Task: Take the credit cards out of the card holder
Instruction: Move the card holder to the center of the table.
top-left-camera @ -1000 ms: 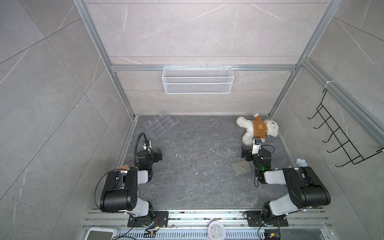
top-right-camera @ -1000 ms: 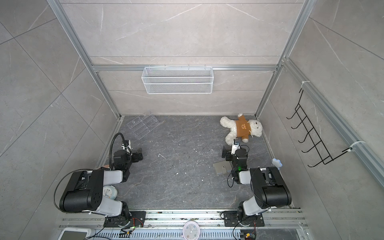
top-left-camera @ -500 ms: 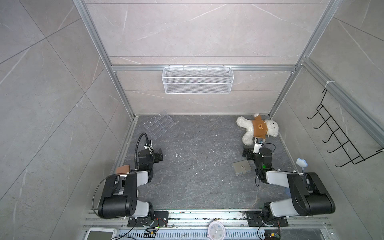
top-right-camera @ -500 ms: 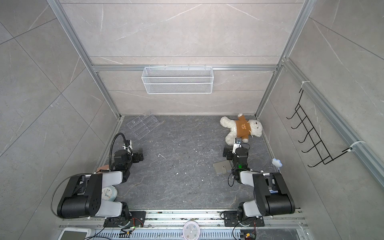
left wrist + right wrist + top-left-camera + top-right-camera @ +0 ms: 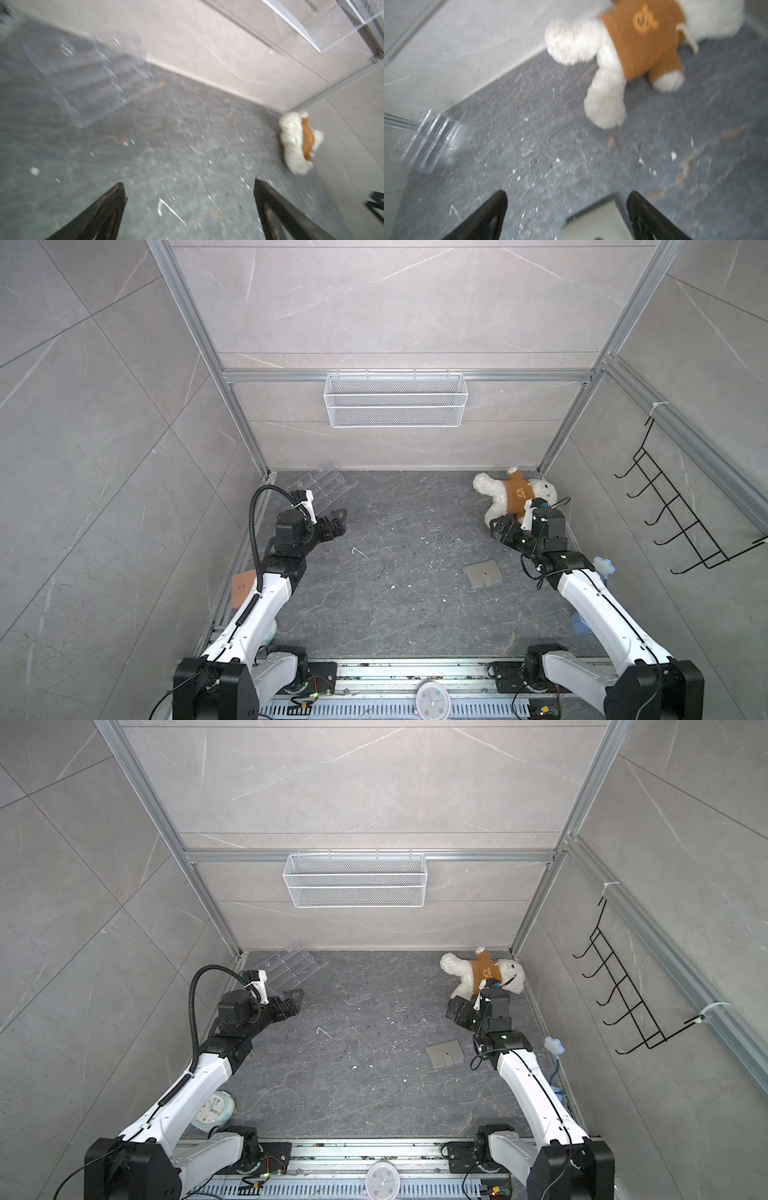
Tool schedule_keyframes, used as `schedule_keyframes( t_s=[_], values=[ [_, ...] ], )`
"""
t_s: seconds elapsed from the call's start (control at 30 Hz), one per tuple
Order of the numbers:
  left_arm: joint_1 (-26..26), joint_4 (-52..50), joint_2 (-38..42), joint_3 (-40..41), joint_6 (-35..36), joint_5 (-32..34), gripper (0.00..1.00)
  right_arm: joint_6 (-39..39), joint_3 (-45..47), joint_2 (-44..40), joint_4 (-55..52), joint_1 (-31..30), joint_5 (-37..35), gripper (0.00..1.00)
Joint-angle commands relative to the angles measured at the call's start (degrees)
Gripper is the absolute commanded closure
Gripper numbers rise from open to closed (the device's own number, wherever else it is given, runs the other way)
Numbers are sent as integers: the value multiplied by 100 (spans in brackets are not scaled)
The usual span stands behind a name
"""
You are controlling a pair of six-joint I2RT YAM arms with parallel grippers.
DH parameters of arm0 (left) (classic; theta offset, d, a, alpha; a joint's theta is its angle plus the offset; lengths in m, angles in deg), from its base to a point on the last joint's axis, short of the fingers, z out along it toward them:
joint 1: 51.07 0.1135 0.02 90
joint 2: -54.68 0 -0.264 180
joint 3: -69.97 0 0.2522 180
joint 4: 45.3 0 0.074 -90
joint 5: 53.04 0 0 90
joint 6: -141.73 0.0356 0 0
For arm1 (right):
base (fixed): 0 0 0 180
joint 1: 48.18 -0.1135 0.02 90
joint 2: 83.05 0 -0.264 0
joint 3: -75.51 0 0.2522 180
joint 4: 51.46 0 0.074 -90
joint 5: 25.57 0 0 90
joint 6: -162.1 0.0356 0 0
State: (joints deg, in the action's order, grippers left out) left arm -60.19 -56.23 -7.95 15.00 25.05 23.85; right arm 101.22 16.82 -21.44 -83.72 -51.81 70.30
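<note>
The card holder (image 5: pixel 482 576) (image 5: pixel 445 1056) is a flat grey wallet lying folded shut on the dark floor at the right, its snap tab up. Its far edge (image 5: pixel 593 222) shows low in the right wrist view, between my jaws. The credit cards are hidden. My right gripper (image 5: pixel 496 526) (image 5: pixel 453 1006) (image 5: pixel 568 194) hovers open just beyond the holder, touching nothing. My left gripper (image 5: pixel 338 516) (image 5: pixel 297 996) (image 5: pixel 189 184) is open over bare floor at the far left, holding nothing.
A clear acrylic tiered stand (image 5: pixel 322 487) sits in the far left corner. A white teddy bear (image 5: pixel 515 495) in a brown shirt lies far right, close behind my right wrist. A tan wallet (image 5: pixel 243 587) and a clock (image 5: pixel 212 1108) lie by the left arm.
Both arms have unfolded from a tucked pose and stretched forward. The left gripper has moved away from the base and toward the middle. The card holder has not moved.
</note>
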Motion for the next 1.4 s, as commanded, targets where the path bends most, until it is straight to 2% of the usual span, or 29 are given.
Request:
schedule_keyframes(
  t_s=[0.0,0.07,0.2,0.3,0.5,0.63,0.87,0.97,1.13,1.37],
  values=[
    [-266,-312,120,90,-684,-738,2,638,50,-383,-1573,-25,249,9],
    [-641,-157,47,124,-755,-780,2,746,282,-620,-1775,6,-48,10],
    [-1521,71,-552,-108,-767,-642,4,926,779,-683,-1561,127,37,12],
    [-2040,342,-1205,-383,-858,-730,6,1035,1210,-550,-1080,401,399,16],
    [-2799,742,-2304,-972,-903,-713,9,1231,1792,-234,-259,781,873,25],
    [-3176,851,-3196,-1660,-905,-816,13,1343,2154,55,482,1053,1153,32],
    [-3444,1085,-4133,-2369,-1080,-920,18,1463,2305,843,1416,1121,1532,43],
    [-3473,1256,-4255,-2383,-1162,-924,19,1554,2315,1038,1674,1120,1551,47],
    [-3480,1338,-4449,-2386,-1202,-915,22,1649,2428,1280,2078,1112,1710,65],
    [-3501,1624,-4811,-2407,-1354,-984,24,1538,2314,1407,2102,841,1701,79]
  ],
)
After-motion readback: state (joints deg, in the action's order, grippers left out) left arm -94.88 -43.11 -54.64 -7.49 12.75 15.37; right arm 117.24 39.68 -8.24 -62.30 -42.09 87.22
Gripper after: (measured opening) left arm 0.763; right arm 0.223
